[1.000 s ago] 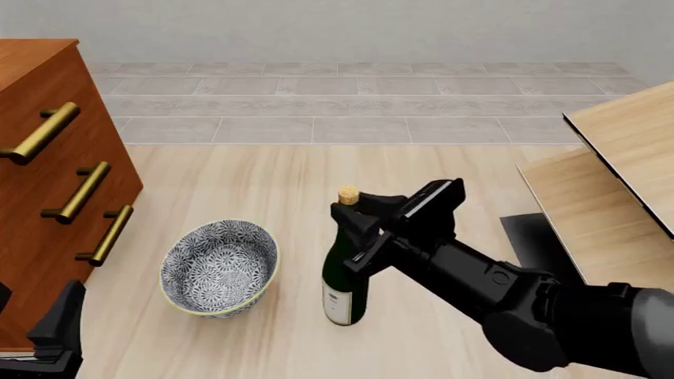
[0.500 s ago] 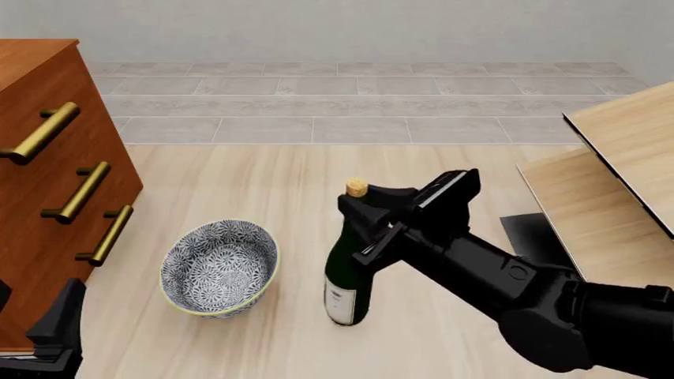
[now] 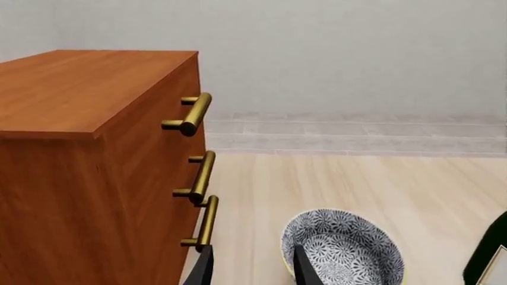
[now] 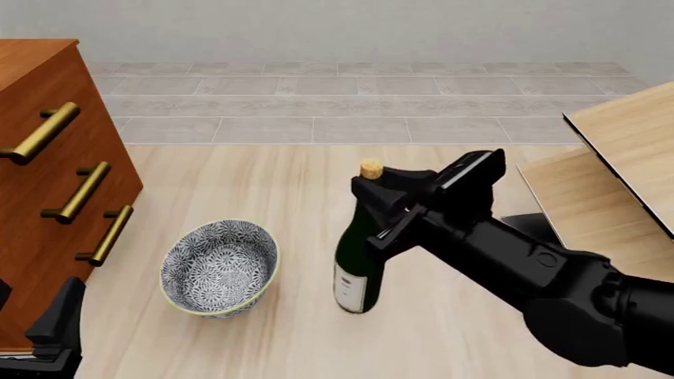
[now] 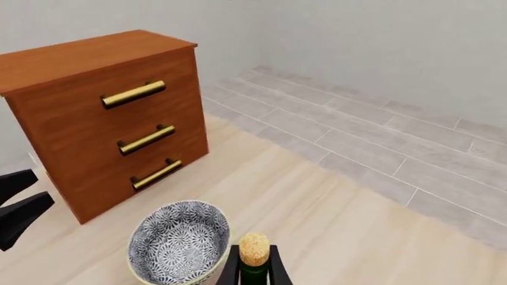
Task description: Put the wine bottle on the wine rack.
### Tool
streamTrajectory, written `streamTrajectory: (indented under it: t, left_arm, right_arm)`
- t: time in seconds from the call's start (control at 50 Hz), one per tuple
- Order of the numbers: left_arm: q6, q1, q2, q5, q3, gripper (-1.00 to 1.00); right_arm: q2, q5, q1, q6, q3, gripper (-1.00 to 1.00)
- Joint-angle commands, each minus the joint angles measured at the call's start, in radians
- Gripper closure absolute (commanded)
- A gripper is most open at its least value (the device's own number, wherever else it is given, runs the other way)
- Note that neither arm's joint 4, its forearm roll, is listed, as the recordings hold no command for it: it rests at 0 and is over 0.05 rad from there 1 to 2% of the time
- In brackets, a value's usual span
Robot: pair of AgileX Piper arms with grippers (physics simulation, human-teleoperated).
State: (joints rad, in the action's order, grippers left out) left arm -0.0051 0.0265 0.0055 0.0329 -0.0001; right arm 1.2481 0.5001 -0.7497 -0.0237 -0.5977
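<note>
Our right fingers point(image 4: 387, 212) pinch the upright bottle's point(image 4: 359, 260) neck over the worktop point(image 4: 284, 181), rack point(image 4: 605, 181) to its right, nearest this arm; our left fingers point(image 3: 253, 268) idle spread

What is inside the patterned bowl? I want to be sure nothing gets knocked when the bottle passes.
The patterned bowl shows only its blue-and-white patterned interior; nothing lies in it. In the left wrist view, the left end effector covers a small part of its near rim.
</note>
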Motion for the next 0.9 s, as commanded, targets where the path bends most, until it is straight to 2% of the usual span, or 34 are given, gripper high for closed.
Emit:
streamTrajectory:
  t: [0.02, 0.2, 0.4, 0.72, 0.9]
  left_arm:
    - [-0.001, -0.001, -0.001, -0.004, 0.0, -1.0]
    - [-0.003, 0.001, -0.003, 0.0, 0.0, -1.0]
    - [-0.009, -0.001, -0.004, -0.002, 0.0, -1.0]
    - [-0.016, -0.001, -0.005, -0.007, 0.0, -1.0]
    - [-0.016, -0.002, -0.005, -0.009, 0.0, -1.0]
  right_arm:
    - [-0.047, -0.051, 0.027, -0.001, -0.024, 1.0]
    - [-0.091, -0.086, 0.04, -0.009, -0.024, 1.0]
    - [-0.146, -0.141, 0.068, 0.01, -0.046, 1.0]
    - [-0.189, -0.231, 0.164, 0.032, -0.096, 1.0]
    - [-0.203, -0.288, 0.21, 0.026, -0.13, 1.0]
